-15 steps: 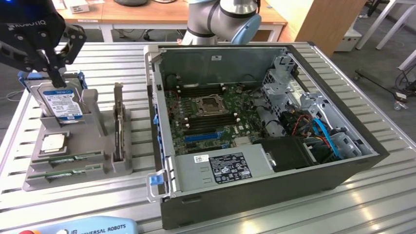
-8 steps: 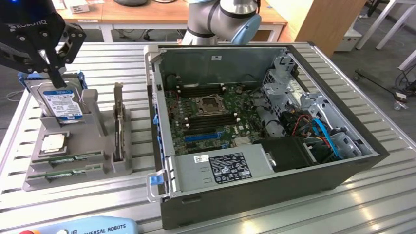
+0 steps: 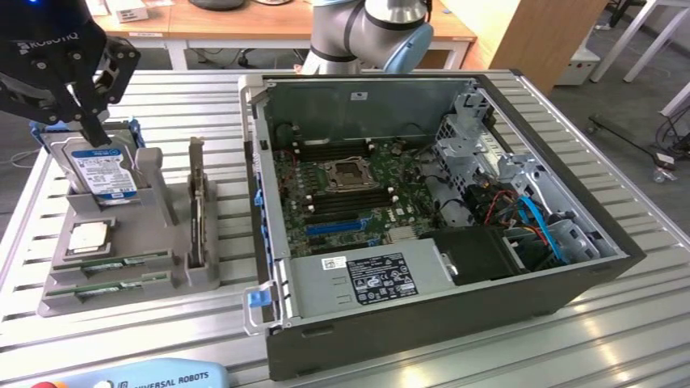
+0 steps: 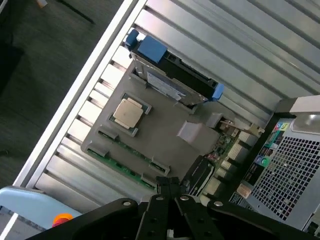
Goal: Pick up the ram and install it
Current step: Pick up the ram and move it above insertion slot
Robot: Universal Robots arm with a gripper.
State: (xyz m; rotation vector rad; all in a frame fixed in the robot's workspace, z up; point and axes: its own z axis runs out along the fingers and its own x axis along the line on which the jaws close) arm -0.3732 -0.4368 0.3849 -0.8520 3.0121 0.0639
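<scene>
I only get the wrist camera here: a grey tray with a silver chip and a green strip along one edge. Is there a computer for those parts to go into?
Observer: Yes. An open computer case lies beside the tray, with its motherboard facing up.
Operator: How many green sticks are there?
Observer: Two ram sticks stand on edge at the tray's end nearest the exterior camera, untouched.
Operator: And where is the gripper?
Observer: The gripper hangs shut in the air, seen just above the hard drive at the tray's other end. It holds nothing.
</scene>
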